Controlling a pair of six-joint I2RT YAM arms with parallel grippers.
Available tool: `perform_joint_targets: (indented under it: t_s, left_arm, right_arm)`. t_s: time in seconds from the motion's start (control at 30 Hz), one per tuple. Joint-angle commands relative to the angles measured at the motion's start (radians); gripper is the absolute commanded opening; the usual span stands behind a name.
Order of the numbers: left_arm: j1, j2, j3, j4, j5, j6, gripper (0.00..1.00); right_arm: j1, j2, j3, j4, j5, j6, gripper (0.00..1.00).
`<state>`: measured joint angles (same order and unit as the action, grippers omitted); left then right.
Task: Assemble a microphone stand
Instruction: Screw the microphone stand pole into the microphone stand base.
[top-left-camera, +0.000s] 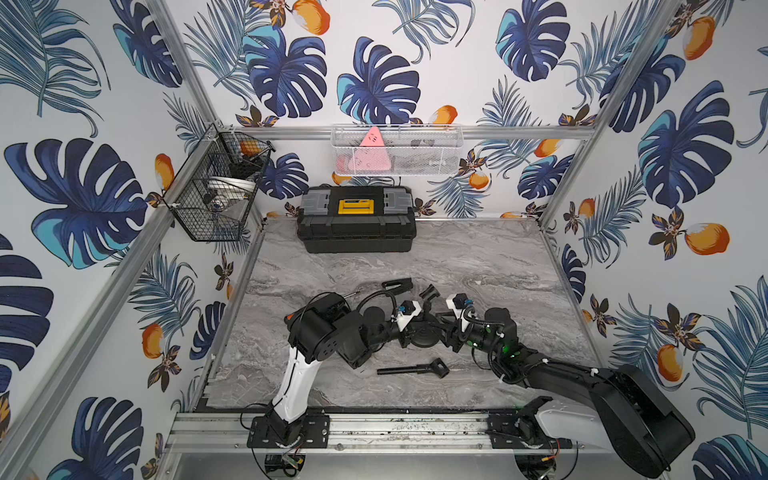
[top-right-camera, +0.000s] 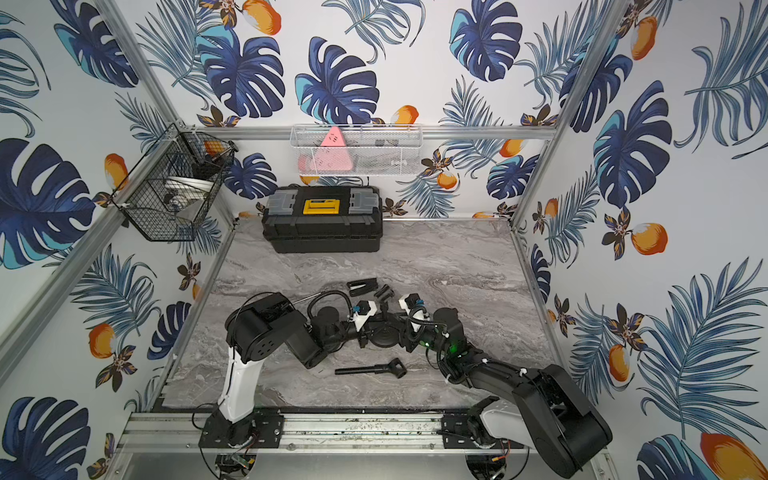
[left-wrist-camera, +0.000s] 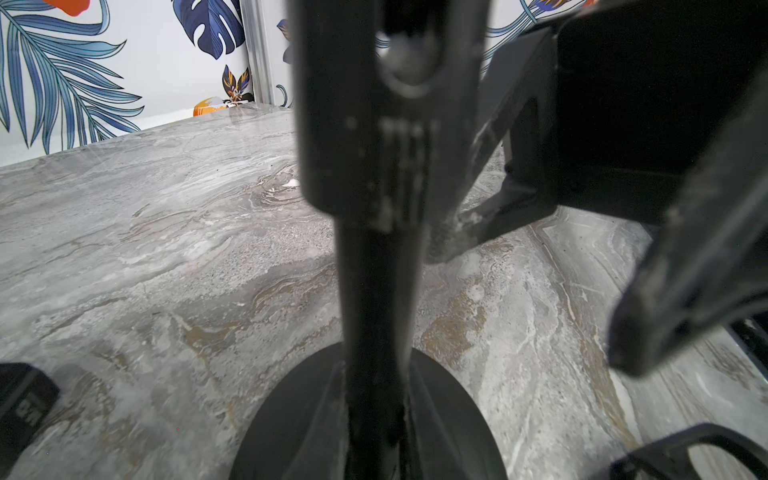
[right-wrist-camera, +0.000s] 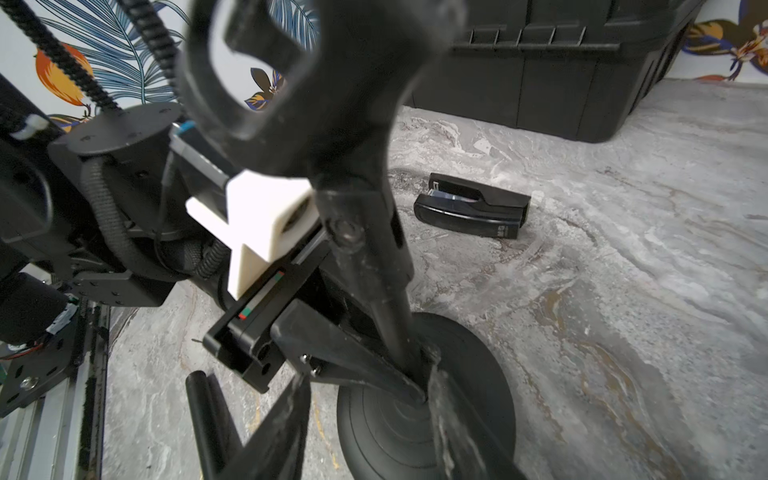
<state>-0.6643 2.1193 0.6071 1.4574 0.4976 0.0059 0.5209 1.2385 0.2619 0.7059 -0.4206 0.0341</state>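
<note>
You will find the left gripper clenched on the pole just above the round base, which rests on the table. The right gripper is released, its jaws apart beside the pole above the base; you cannot tell whether it touches. A loose rod lies near the base.

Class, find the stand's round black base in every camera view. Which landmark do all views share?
In a top view: round base, mid-table, nearer than the toolbox.
In a top view: same place, shifted left in the picture.
Left wrist: beneath the blurred pole, base.
Right wrist: beneath the pole, base.
Shared: the marble table.
</note>
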Motion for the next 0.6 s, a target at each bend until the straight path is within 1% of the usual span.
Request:
perform_joint_targets:
  t_s: [0.0,0.2,0.33,0.57]
  left_arm:
    - [-0.001,0.006,-0.007,-0.011,0.012,0.04,0.12]
    - [-0.001,0.021,-0.009,-0.005,0.015,0.045,0.12]
    - [-0.001,0.039,-0.01,0.017,0.013,0.032,0.12]
    - [-0.001,0.037,-0.01,0.009,0.015,0.021,0.12]
  right_arm:
    - [-0.001,0.015,-0.014,0.087,0.047,0.035,0.49]
    - [-0.001,-0.008,0.0,0.021,0.109,0.061,0.49]
    - [-0.001,0.009,-0.009,0.081,0.1,0.067,0.49]
    - [-0.002,0.021,0.046,-0.022,0.082,0.041,0.49]
